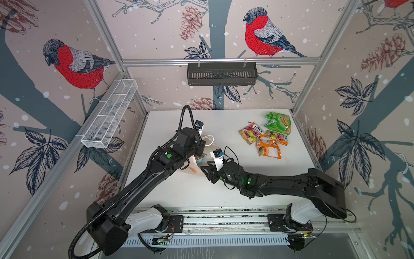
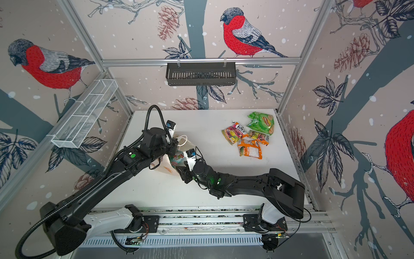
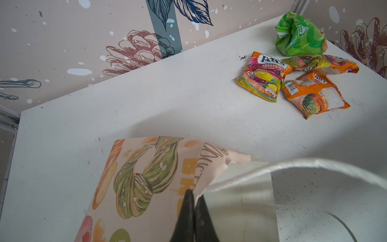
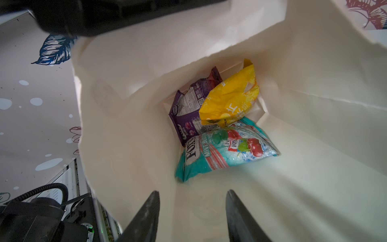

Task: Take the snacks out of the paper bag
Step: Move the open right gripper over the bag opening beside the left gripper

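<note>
Tall cream-white paper bag (image 4: 314, 104), leaning open near the middle of a white table (image 1: 179, 192), mouth turned toward the right hand (image 4: 192, 191). Right hand poised at that mouth, two dark tapered fingers about half apart, gripping nothing. Beyond the fingertips, deep at the bag's bottom and clear of them: a teal packet (image 4: 226, 153) nearest, glossy and puffy, printed with cherries and mint; a crinkled yellow packet (image 4: 228, 100) overlapping its far edge; a purple packet (image 4: 188, 111) beside the yellow, partly under it. Smooth matte paper inside, with sharp fold creases. Left hand (image 3: 194, 193) closed tight on the bag's rim, pinching thin printed paper beside a white cord handle (image 3: 314, 165). Already out, well apart from both hands, clustered toward the table's far right corner in both top views: a crumpled green packet (image 1: 277, 122), an orange packet (image 1: 268, 150) and two multicoloured fruit-candy packets (image 1: 249, 134), all shiny and wrinkled, edges touching.
</note>
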